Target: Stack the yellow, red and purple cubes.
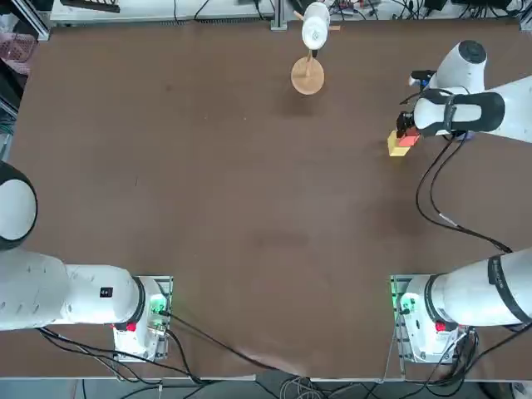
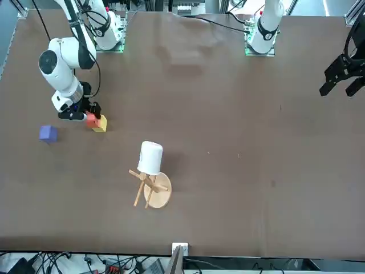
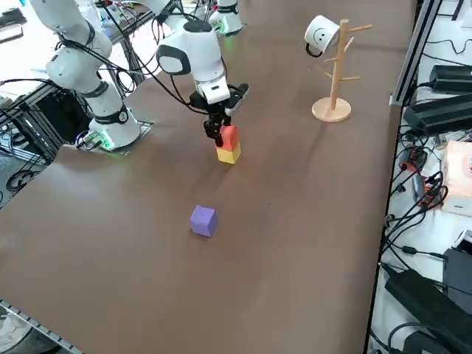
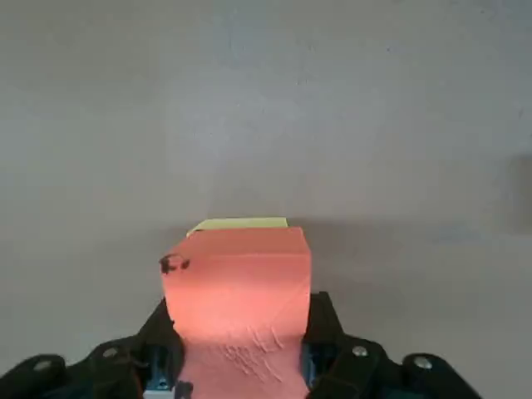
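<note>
Red cube [image 4: 236, 291], gripped by the right jaws [image 4: 241, 353]: square it over the yellow cube [image 3: 228, 155], lower gently, then release straight

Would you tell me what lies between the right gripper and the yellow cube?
The red cube lies between the right gripper and the yellow cube, as the right side view shows.

A white mug, seemingly, hangs on the wooden stand [image 3: 335, 81].A white mug [image 3: 322, 34] seemingly hangs on a wooden stand [image 3: 332, 110].
</note>
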`<state>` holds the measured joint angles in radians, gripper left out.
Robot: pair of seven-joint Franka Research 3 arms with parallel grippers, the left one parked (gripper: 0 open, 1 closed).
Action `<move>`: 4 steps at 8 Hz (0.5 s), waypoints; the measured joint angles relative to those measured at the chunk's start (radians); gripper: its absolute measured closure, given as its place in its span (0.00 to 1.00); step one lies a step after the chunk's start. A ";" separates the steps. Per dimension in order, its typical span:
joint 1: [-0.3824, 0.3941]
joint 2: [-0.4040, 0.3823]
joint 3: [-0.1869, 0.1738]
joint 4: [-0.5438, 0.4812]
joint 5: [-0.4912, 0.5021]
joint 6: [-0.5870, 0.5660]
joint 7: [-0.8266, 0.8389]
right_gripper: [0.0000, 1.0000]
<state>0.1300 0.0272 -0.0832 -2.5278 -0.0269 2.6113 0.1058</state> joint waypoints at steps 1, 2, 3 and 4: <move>0.000 0.000 0.000 0.000 0.000 0.000 0.000 0.33; 0.000 0.000 0.001 0.000 0.000 0.000 0.000 0.33; 0.001 0.000 0.002 0.000 0.000 0.000 0.000 0.33; 0.001 0.001 0.003 -0.001 0.000 0.000 0.000 0.33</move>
<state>0.1307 0.0278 -0.0806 -2.5292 -0.0269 2.6113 0.1056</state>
